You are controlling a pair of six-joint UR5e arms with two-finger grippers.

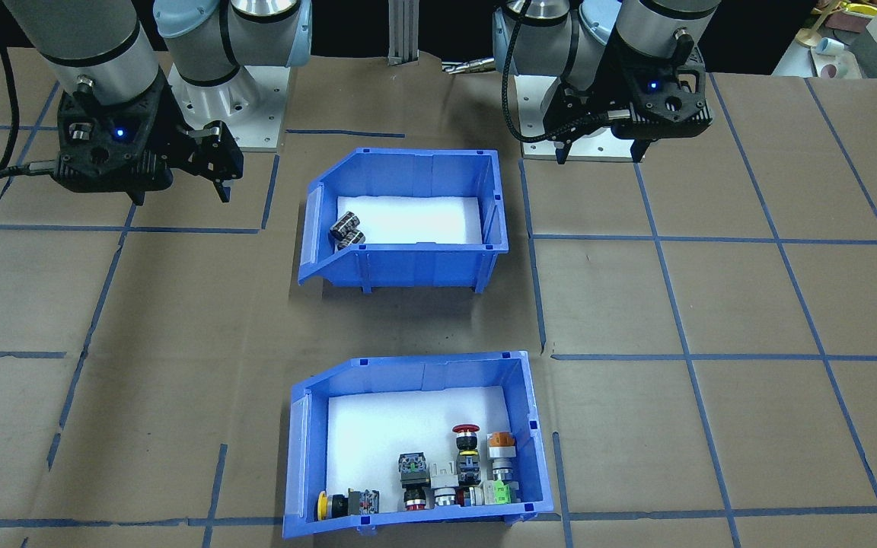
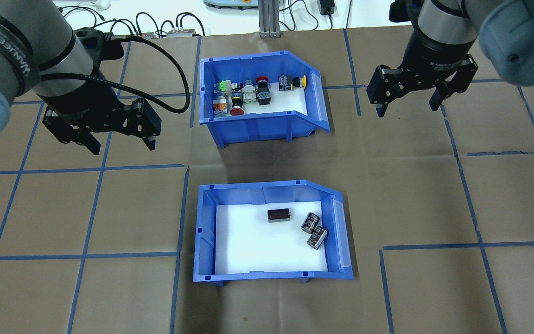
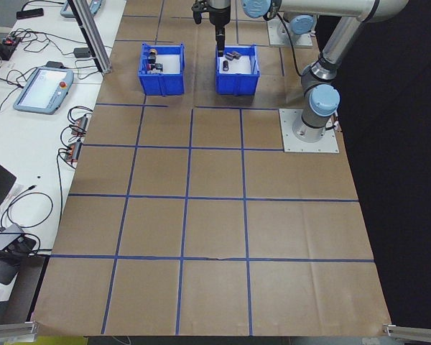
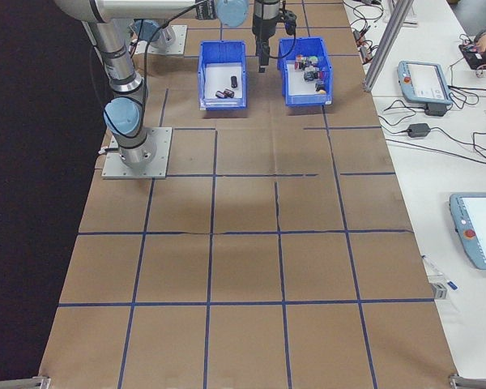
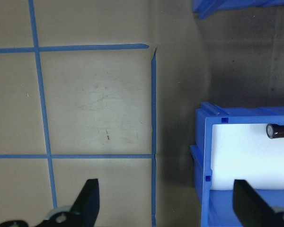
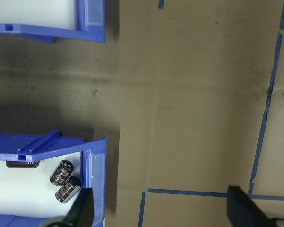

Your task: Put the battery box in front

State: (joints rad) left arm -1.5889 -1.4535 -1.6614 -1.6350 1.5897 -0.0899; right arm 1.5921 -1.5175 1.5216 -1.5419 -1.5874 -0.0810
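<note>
Presently:
- battery box [image 2: 272, 273]: on the table [image 2: 109, 297]; three dark packs, one hidden by its wall in the front-facing view.
- left gripper [image 2: 119, 144], right gripper [image 2: 406, 107]: jaws apart, empty.

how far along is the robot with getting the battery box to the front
Nothing looks done yet: the battery box sits on the table, the switch bin beyond it. Nothing in hand: left gripper and right gripper hover open, empty. Grasping and moving remain.
</note>
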